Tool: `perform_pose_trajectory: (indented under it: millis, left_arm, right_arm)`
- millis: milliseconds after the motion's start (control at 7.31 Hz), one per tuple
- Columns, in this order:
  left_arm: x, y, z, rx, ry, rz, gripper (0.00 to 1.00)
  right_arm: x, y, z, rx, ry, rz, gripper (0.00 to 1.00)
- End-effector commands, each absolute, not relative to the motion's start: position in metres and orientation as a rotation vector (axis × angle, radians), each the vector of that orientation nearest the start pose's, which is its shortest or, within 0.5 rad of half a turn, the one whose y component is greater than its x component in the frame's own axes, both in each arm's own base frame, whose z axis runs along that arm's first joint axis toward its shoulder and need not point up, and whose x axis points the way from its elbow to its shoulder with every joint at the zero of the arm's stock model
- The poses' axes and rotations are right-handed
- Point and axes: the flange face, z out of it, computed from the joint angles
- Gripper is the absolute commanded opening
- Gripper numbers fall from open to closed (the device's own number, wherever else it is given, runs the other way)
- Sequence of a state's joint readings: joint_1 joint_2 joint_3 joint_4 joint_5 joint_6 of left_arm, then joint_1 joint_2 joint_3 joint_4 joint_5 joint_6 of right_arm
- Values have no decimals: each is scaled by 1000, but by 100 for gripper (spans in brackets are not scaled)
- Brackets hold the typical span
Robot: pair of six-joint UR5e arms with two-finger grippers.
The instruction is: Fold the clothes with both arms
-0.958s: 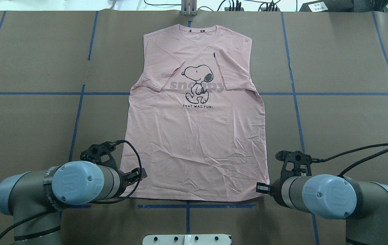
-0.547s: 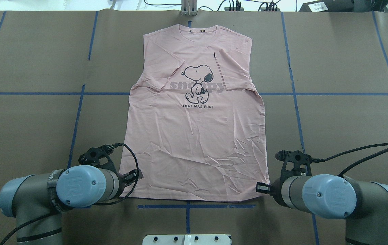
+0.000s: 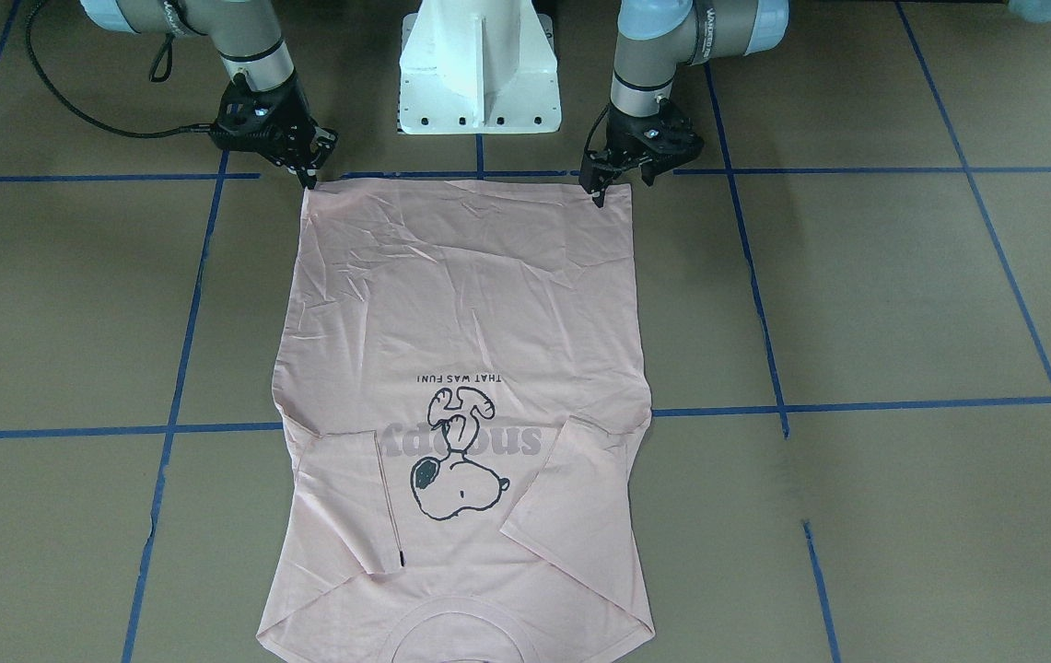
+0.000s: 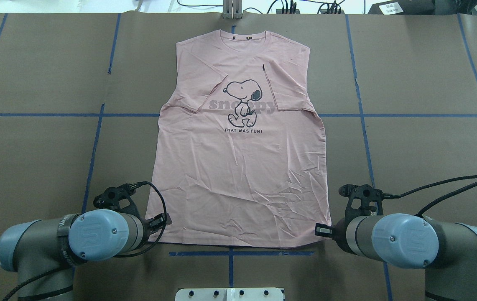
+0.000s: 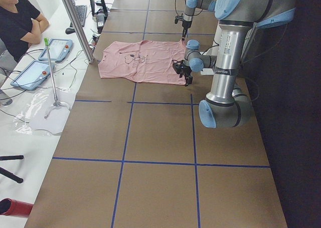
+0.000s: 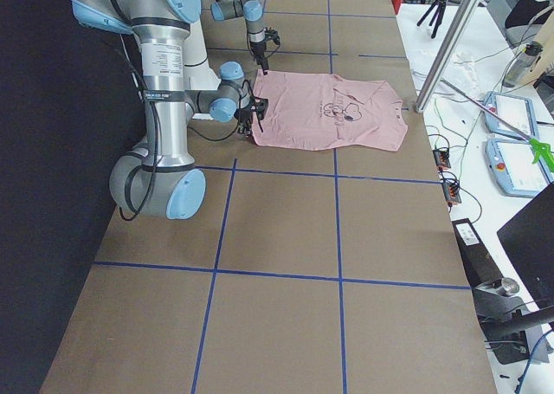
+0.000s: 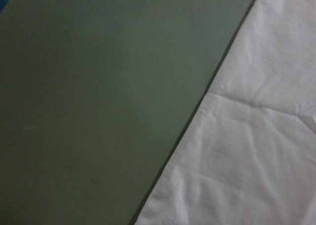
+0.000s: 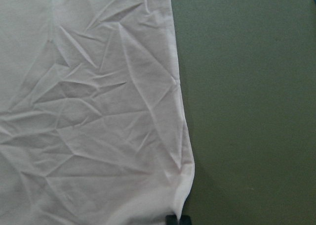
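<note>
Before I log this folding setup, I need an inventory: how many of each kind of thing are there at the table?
Pale pink Snoopy T-shirt: 1
Robot arms: 2 (left arm, right arm)
White pedestal base: 1
Total: 4

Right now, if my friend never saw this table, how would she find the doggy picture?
Start with the big brown table crossed by blue tape lines; a pale pink T-shirt lies flat in its middle. On the shirt's chest, below the round collar, is the cartoon dog. It is the only drawing there: black-outlined, walking across grey "snoopy" letters, small black words under its feet.
</note>
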State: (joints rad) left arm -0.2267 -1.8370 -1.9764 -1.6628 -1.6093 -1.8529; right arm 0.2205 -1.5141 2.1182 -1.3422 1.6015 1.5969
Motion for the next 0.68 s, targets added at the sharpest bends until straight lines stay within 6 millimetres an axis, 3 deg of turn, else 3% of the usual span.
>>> perform_pose_trajectory:
  millis: [0,274,411,547]
  left_arm:
    - [519,-243,337,-64,758,-454,95]
    - [521,-240,336,-69,761,-454,89]
    - [521,-238,335,-79,762,-473,74]
    - [523,-239,332,-82,768,-478,48]
  right_arm:
    - [-447,-234,358,52,-832,220,0]
    - [-447,-234,360,52,-827,220,0]
    - [-447,-234,360,52,-827,220,0]
    - [-447,-235,360,52,-827,221,0]
